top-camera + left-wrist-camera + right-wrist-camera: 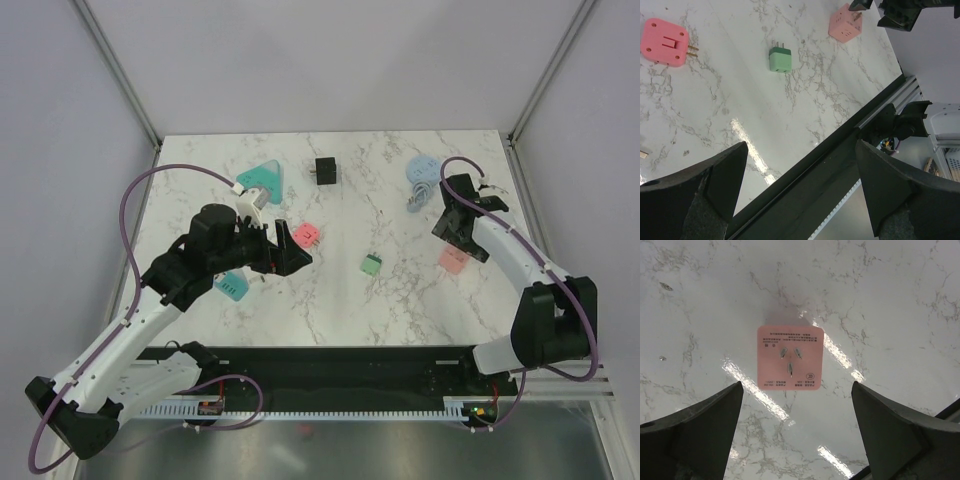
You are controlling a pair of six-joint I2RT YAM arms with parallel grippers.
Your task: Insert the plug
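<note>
Plug (790, 358) lies prongs-up directly below the right end effector (797, 386).

**Shiny Bench, Dull Plastic**

The bench (890, 300) looks like smooth white stone with grey veins, and it is glossy enough to show bright streaks of light. The pink block (790, 358) is smooth, matt plastic with shiny metal pins (790, 368). The green plug (780, 61) looks like matt plastic too. The right hand (796, 385) has dull black fingers (695, 435).
</note>
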